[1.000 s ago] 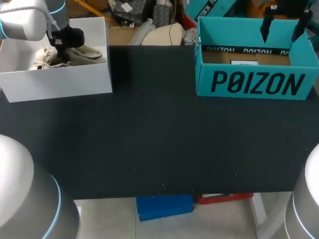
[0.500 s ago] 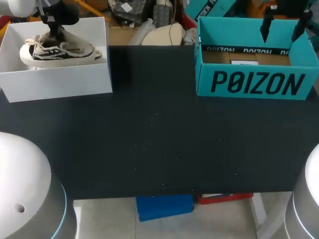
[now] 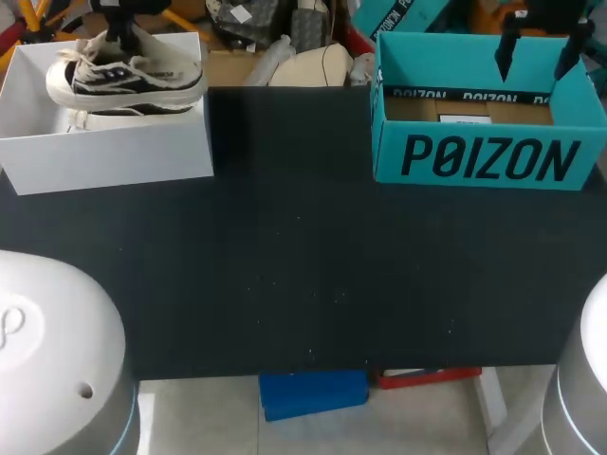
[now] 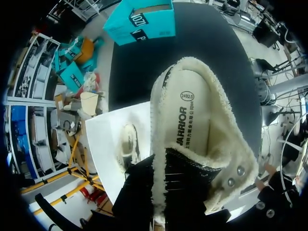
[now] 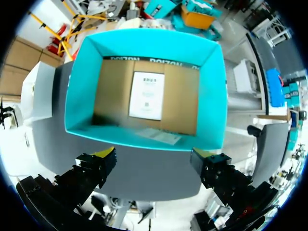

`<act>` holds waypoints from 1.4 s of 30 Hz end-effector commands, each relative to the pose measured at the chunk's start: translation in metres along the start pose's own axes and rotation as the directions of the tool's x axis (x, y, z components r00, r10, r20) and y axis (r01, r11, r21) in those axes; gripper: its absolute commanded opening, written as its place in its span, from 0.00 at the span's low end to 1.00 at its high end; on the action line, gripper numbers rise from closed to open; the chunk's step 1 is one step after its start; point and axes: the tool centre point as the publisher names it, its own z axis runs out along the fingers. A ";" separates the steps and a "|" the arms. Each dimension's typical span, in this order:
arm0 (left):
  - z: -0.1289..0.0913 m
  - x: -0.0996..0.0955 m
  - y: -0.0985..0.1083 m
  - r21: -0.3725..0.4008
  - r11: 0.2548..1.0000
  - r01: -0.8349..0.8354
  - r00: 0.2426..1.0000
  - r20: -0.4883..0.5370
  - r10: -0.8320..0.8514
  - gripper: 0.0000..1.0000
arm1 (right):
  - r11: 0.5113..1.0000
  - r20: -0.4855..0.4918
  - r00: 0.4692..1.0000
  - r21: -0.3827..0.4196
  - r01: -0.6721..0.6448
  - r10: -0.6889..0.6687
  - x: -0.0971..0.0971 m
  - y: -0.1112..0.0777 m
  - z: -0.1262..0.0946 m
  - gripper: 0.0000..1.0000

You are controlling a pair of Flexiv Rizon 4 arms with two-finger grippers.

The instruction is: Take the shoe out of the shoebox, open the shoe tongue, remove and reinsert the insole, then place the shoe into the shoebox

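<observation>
- Though its fingertips are hidden, left gripper [image 3: 120, 21] clamps the shoe [image 3: 128, 81] at its collar.
- Right gripper [image 5: 153, 156] hangs spread above teal box [image 5: 76, 91].
- Shoe now higher over white shoebox [image 3: 104, 156] than before.

left tool [image 3: 121, 21] cut off, second shoe [image 3: 83, 119] partly hidden

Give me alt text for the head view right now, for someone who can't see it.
The left gripper holds a black-and-cream shoe just above an open white box at the far left corner of the table. At the far right, the right gripper hangs open over a teal shoebox.
</observation>
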 end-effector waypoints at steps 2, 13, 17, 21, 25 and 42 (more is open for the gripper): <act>-0.059 0.062 -0.037 -0.002 1.000 -0.002 1.000 0.030 0.002 0.00 | 1.000 0.001 1.000 0.002 0.000 0.000 0.000 0.001 0.000 1.00; -0.029 0.136 -0.136 0.030 0.996 -0.082 0.993 -0.083 0.084 0.00 | 1.000 0.001 1.000 0.002 0.000 0.000 0.000 0.001 0.000 1.00; -0.006 0.158 -0.166 0.022 0.995 -0.098 0.986 -0.131 0.100 0.00 | 1.000 0.001 1.000 0.002 0.000 0.000 0.000 0.001 0.000 1.00; 0.017 0.172 -0.187 0.020 0.994 -0.104 0.980 -0.169 0.106 0.00 | 1.000 0.001 1.000 0.002 0.000 0.000 0.000 0.001 0.000 1.00; 0.042 0.179 -0.203 0.012 0.996 -0.093 0.975 -0.202 0.094 0.00 | 1.000 0.001 1.000 0.002 0.000 0.000 0.000 0.001 0.000 1.00; 0.144 0.184 -0.242 0.019 0.995 -0.099 0.955 -0.281 0.100 0.00 | 1.000 0.001 1.000 0.002 0.000 0.000 0.000 0.001 0.000 1.00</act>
